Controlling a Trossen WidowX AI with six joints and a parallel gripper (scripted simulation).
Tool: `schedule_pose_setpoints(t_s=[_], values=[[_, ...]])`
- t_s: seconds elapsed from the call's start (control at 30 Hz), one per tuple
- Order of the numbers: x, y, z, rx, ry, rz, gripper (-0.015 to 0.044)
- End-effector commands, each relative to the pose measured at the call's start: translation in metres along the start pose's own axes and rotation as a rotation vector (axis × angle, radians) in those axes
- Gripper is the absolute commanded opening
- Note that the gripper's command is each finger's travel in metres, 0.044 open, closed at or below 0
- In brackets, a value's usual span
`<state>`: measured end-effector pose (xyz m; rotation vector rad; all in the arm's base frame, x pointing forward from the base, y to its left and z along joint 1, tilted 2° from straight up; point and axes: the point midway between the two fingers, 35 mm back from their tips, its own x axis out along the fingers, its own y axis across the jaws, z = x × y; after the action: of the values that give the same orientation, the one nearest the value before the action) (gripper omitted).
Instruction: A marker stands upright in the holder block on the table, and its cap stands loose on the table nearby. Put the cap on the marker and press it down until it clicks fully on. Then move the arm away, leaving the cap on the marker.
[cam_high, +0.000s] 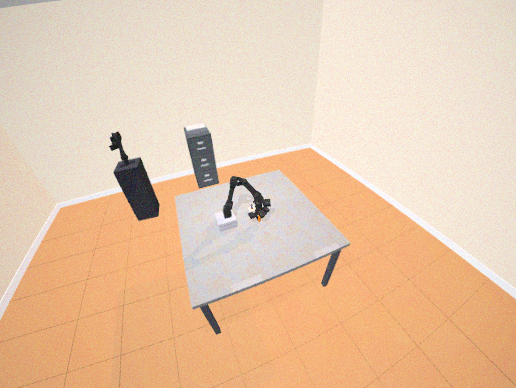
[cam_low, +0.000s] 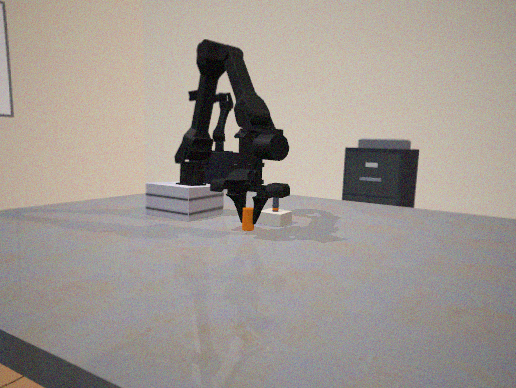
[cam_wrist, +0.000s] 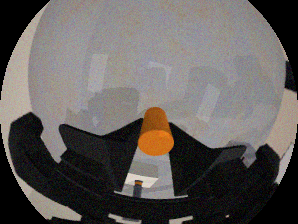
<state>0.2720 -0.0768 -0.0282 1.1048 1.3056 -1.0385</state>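
The orange cap (cam_high: 259, 218) (cam_low: 248, 219) (cam_wrist: 156, 142) stands upright on or very near the table (cam_low: 280, 300). My gripper (cam_low: 249, 221) (cam_wrist: 155, 123) is shut on the cap, one finger on each side of it. The marker (cam_low: 275, 204) (cam_wrist: 138, 190) stands upright in the pale holder block (cam_low: 278, 218) (cam_wrist: 148, 180), dark with an orange band low down. In the exterior view the block is behind and right of the cap; part of it is hidden behind my fingers. In the top view the arm covers much of it.
The arm's base stands on a white box (cam_high: 226, 221) (cam_low: 170, 201) at the left. Away from the table stand a dark pedestal (cam_high: 137, 192) with another arm (cam_high: 122, 149) on it and a grey filing cabinet (cam_high: 202, 160) (cam_low: 380, 172).
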Motion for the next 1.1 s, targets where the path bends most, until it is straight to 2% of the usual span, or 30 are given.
schedule_pose_setpoints(t_s=[0.0,0.37,0.53,1.07], values=[[-0.015,0.003,0.002,-0.003,-0.009,0.006,0.0],[-0.047,0.001,0.002,0.017,-0.005,0.004,0.0],[-0.05,0.001,0.0,0.019,-0.004,0.003,0.0],[-0.065,0.015,-0.048,0.019,-0.002,0.005,0.0]])
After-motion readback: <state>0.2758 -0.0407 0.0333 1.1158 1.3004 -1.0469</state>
